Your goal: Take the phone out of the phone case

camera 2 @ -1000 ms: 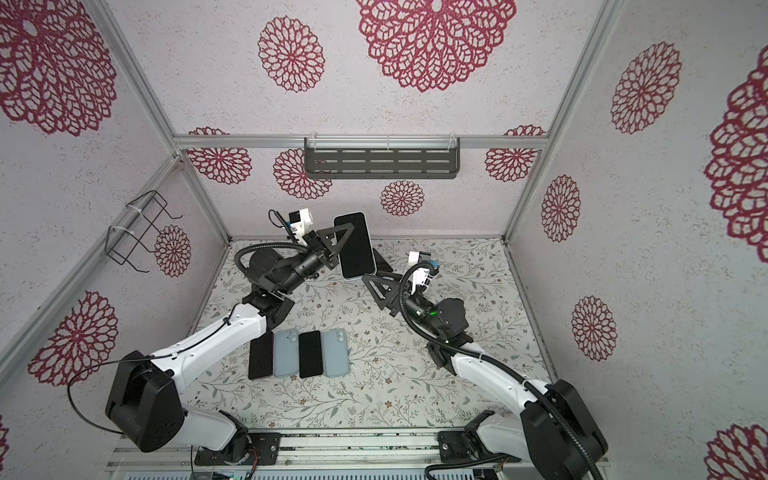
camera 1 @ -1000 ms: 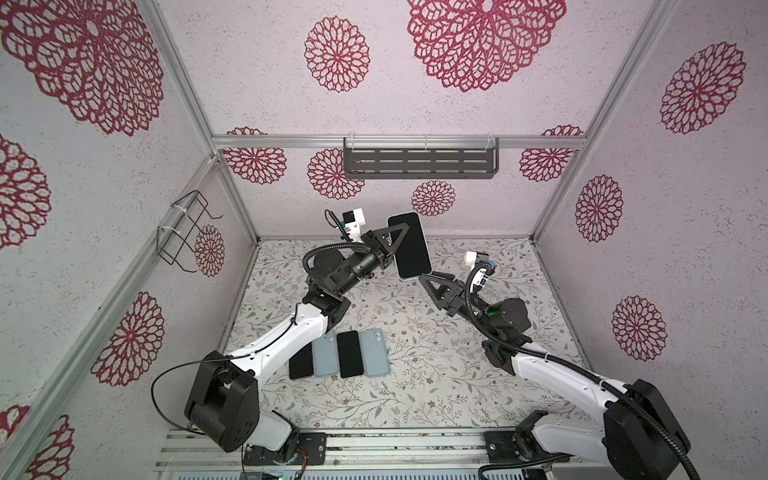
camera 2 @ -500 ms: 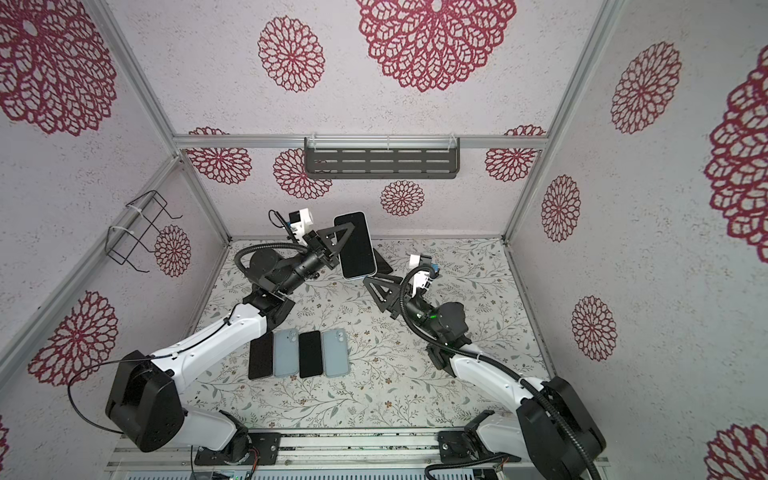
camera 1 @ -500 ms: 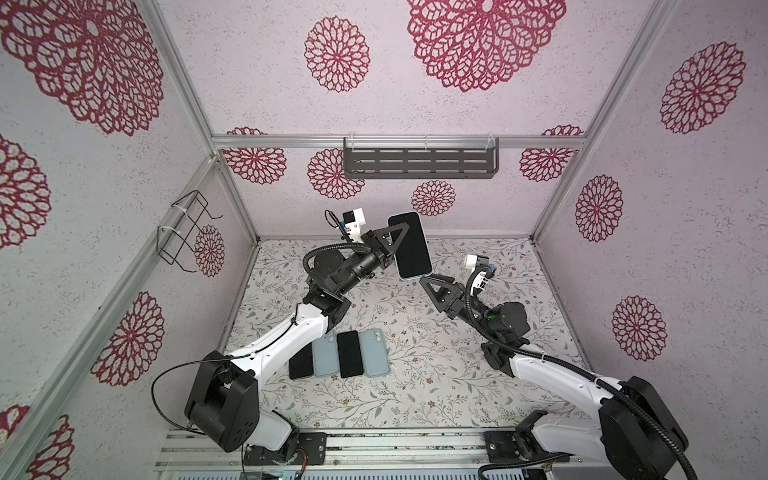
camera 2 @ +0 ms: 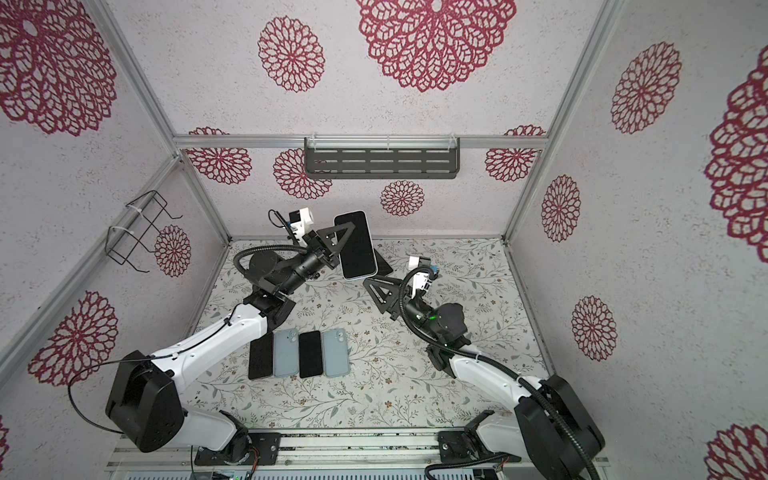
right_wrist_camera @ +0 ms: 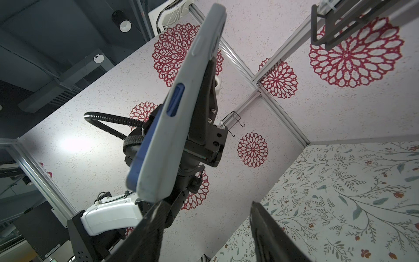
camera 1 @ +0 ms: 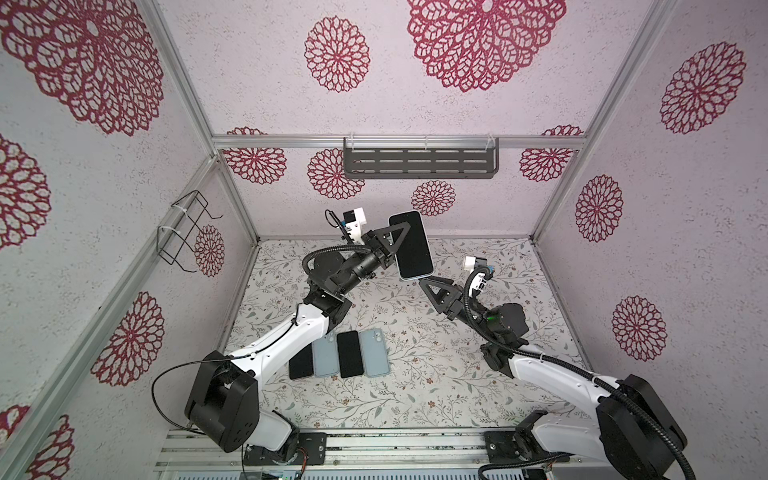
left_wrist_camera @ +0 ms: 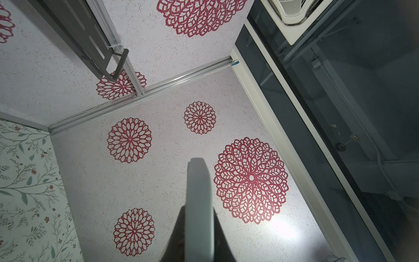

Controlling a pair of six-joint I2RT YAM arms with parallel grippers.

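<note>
One floral table (camera 1: 436, 374) spreads far beneath both sets of jaws. Four flat slabs (camera 1: 338, 355) lie on it in a row, dark and pale blue by turns, well away from either gripper, the end one partly under my left arm (camera 1: 286, 336). The phone (camera 1: 411, 245) sits inside its grey phone case (right_wrist_camera: 172, 136), raised in the air with the screen facing the top views. My left gripper (camera 1: 403, 239) is clamped tight on one long edge of it. The right gripper (right_wrist_camera: 207, 204) waits just under the case's lower corner, jaws partly open and holding nothing. One fingertip (right_wrist_camera: 158, 211) looks very close to the case, but I can't tell whether it touches.
</note>
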